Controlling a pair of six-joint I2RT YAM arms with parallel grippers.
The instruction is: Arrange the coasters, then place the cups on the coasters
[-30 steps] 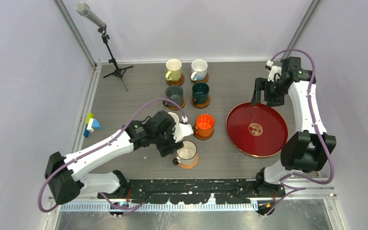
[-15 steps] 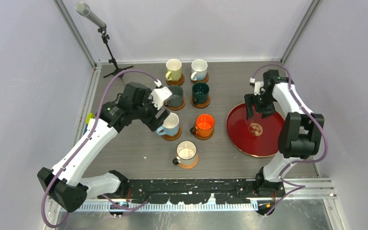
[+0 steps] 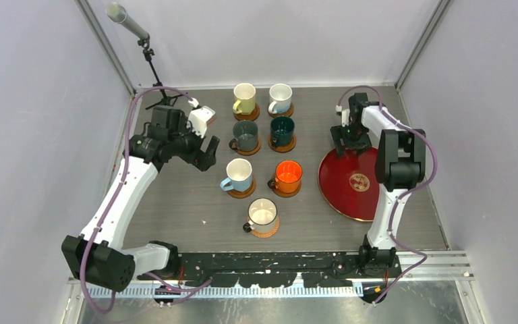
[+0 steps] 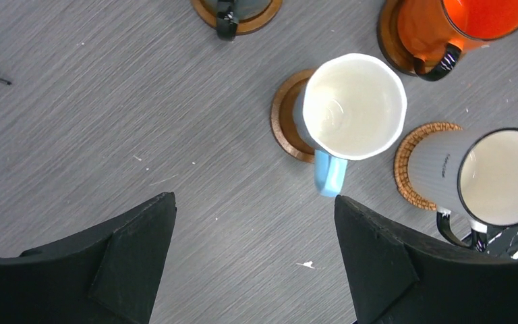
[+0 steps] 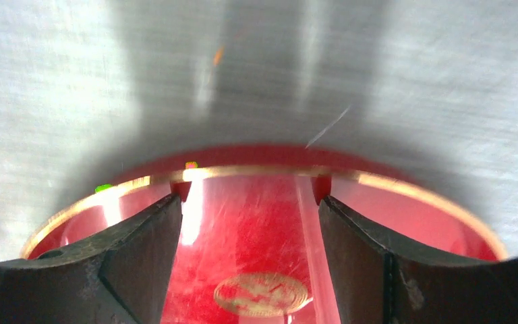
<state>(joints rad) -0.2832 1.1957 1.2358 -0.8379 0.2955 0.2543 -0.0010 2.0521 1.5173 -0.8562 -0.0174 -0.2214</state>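
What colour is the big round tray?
Shiny red with a thin gold rim; the tray shows best in the top external view.

Upright on coasters, paired from the table's far edge: yellow mug, white mug; grey-teal mug, green mug; blue-handled mug, orange mug; cream mug alone nearest, on woven coaster.

Seven cups stand on coasters left of the red tray. The left gripper hangs spread farther left; the right gripper hovers spread at the tray's far rim.
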